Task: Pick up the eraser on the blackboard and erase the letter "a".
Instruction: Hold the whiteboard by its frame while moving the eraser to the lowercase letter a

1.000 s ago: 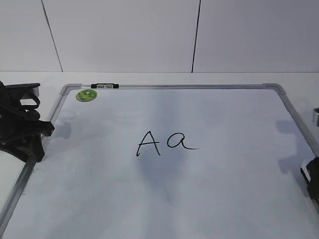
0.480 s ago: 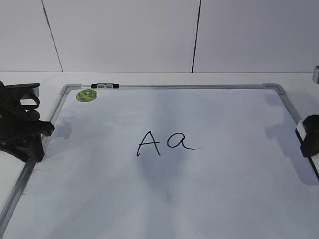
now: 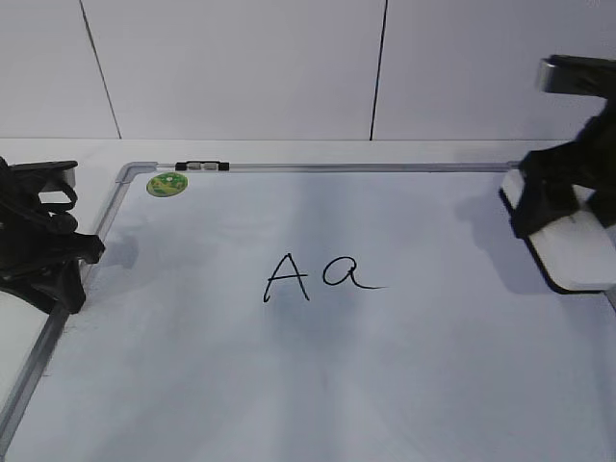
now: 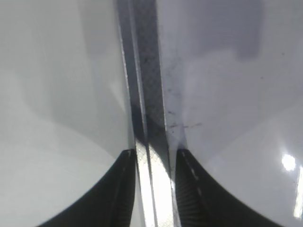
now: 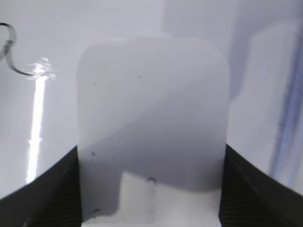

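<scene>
The blackboard [image 3: 433, 375] is a white board with a silver frame and lies flat. The letter "a" [image 3: 348, 273] is in black at its middle, right of a capital "A" [image 3: 287, 277]. My right gripper [image 3: 563, 217] is shut on the eraser [image 3: 580, 253], a white block with a black underside, held above the board's right edge. In the right wrist view the eraser [image 5: 151, 118] fills the space between the jaws [image 5: 151, 203], and a stroke of the "a" [image 5: 9, 52] shows at top left. My left gripper [image 4: 154, 189] is closed on the board's left frame [image 4: 142, 118].
A round green sticker [image 3: 166, 184] sits at the board's far left corner, next to a black and silver clip [image 3: 202, 166] on the top frame. The left arm [image 3: 38, 241] stands at the board's left edge. A white wall rises behind the table.
My right gripper has risen with the eraser from the lower right edge and moved left into view above the board's right side. The left arm has not moved.
</scene>
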{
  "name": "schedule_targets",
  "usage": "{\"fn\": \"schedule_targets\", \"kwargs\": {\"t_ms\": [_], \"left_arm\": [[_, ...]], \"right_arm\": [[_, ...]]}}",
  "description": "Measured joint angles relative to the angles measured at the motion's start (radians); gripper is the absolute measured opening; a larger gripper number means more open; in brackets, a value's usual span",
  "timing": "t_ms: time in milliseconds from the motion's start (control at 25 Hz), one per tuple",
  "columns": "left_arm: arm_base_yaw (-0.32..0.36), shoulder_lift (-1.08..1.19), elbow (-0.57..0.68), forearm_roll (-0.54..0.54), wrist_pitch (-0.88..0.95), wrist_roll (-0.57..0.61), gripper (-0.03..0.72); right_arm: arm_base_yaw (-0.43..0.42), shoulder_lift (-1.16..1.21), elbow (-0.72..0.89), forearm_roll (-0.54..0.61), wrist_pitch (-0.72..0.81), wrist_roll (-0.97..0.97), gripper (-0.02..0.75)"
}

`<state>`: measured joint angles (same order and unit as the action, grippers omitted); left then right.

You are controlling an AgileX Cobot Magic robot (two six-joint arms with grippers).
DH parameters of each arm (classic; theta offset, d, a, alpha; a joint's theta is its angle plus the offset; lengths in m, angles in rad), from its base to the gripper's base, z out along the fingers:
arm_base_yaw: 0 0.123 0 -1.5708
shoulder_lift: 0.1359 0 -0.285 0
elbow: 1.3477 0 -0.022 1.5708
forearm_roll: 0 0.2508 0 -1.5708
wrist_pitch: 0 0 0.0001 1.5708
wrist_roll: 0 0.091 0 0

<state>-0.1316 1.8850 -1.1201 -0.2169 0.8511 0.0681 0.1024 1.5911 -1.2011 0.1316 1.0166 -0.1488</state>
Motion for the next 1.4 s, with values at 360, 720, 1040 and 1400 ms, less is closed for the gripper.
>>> {"fn": "schedule_targets", "kwargs": {"t_ms": [360, 720, 1040, 1400], "left_arm": [[0.0, 0.0, 0.0, 0.0, 0.0, 0.0, 0.214], [0.0, 0.0, -0.002, 0.0, 0.003, 0.0, 0.214], [0.0, 0.0, -0.004, 0.0, 0.007, 0.0, 0.214], [0.0, 0.0, -0.004, 0.004, 0.019, 0.0, 0.214]], "right_arm": [[0.191, 0.207, -0.275, 0.013, 0.083, 0.06, 0.544], [0.27, 0.43, -0.53, -0.001, 0.194, 0.109, 0.544], [0.32, 0.569, -0.635, -0.096, 0.205, 0.149, 0.544], [0.349, 0.607, -0.648, -0.145, 0.198, 0.149, 0.544]]}}
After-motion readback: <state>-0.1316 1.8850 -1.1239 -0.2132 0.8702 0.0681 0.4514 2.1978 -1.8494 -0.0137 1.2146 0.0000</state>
